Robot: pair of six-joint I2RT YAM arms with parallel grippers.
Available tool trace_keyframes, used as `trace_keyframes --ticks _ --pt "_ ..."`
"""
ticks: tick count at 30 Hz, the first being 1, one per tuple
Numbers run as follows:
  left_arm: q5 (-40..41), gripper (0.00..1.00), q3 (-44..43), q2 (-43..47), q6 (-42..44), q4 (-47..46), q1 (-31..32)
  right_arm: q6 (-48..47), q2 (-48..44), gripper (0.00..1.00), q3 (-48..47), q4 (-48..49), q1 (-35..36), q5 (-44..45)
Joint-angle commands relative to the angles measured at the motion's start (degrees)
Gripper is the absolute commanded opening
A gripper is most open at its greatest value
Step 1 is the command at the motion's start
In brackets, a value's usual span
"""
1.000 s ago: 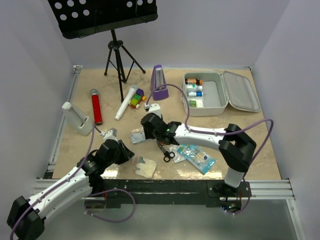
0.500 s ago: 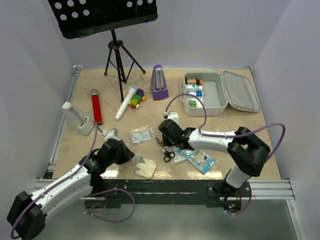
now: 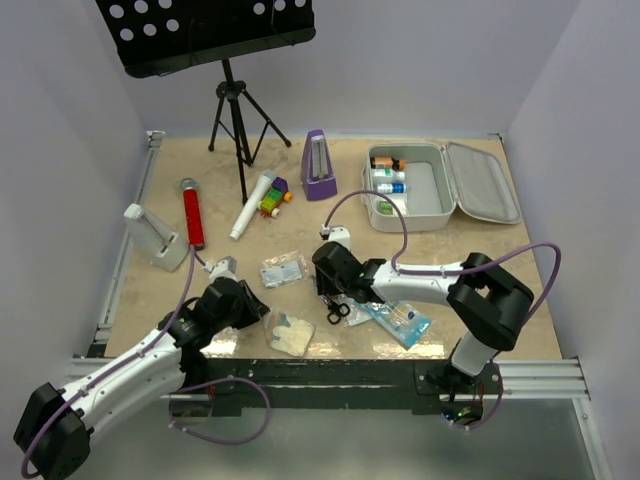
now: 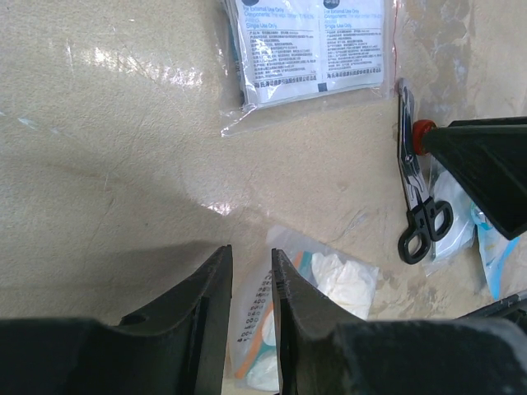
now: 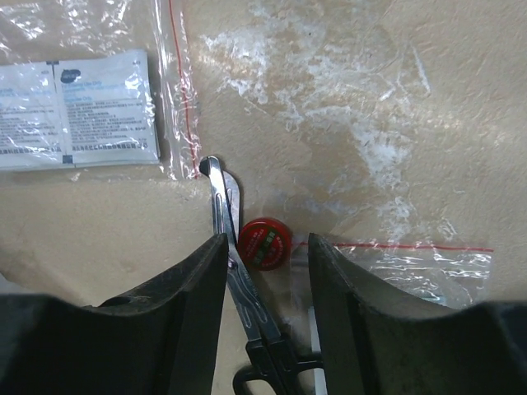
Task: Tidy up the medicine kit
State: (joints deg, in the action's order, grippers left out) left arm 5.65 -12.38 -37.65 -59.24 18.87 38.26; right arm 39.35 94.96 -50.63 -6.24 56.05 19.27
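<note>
Your right arm has swung away from the bag of wipe sachets (image 5: pixel 78 107) and now sits over the scissors (image 5: pixel 221 193), while your left arm has not shifted. The right gripper (image 5: pixel 265 240) is open, and its jaws straddle a small red disc (image 5: pixel 265 245) lying against the scissor blade. There is a gap on each side of the disc, so nothing is gripped yet. That stance suggests you are lining up a pinch on the disc or the blade; with the two touching, closing may catch both.

Your left gripper (image 4: pixel 251 251) hangs low over the table (image 4: pixel 107 123) at the near edge of a gauze bag (image 4: pixel 329 284). Its jaws are only a narrow slit apart and nothing is between them, so it looks parked clear of the right arm's work.

The medicine kit (image 3: pixel 428 190) lies open at the far right of the table, well apart from both grippers. Small bottles (image 3: pixel 388 186) are lined along its left side, and the rest looks free for the loose items.
</note>
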Motion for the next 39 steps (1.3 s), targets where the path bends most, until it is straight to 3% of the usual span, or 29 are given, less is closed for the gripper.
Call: trace_keyframes --ticks 1,10,25,39 --pt "-0.2 0.30 -0.5 1.2 0.1 -1.3 -0.3 1.1 0.9 0.47 0.3 2.1 0.4 -0.7" --pt "-0.4 0.30 -0.4 0.8 0.1 -1.5 -0.3 1.4 3.0 0.46 -0.1 1.7 0.4 0.3" --pt "-0.6 0.30 0.1 1.2 0.2 -1.6 -0.4 1.9 2.1 0.22 1.2 0.4 0.3 2.0" --pt "-0.8 0.30 0.4 1.3 -0.1 -1.6 -0.3 -1.2 -5.8 0.20 -4.0 -5.1 -3.2 6.0"
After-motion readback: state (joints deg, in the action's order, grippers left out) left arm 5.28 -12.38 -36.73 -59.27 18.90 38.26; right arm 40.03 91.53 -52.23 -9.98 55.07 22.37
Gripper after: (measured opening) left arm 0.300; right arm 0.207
